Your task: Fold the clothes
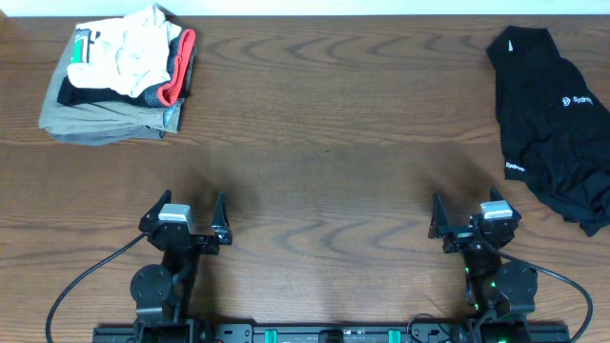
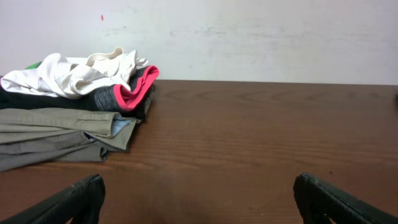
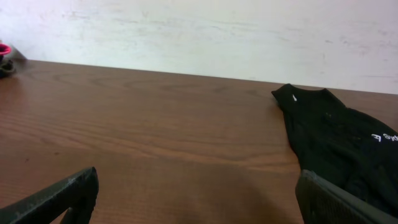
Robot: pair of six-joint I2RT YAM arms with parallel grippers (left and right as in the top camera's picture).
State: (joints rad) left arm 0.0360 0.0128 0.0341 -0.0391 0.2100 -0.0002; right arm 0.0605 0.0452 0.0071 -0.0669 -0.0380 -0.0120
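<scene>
My left gripper (image 1: pixel 195 200) sits at the near left side of the brown wood-grain table (image 1: pixel 324 133). Its 2 fingers are spread wide with nothing between them. My right gripper (image 1: pixel 465 200) sits at the near right side, also spread and empty.

The black soft-fabric collared top with small white logo prints (image 1: pixel 558 114) lies loose and unfolded at the far right of the table, collar toward the far edge, apart from my right gripper.

A stack of folded khaki, white and red-trimmed garments (image 1: pixel 119 81) occupies the far left corner.
</scene>
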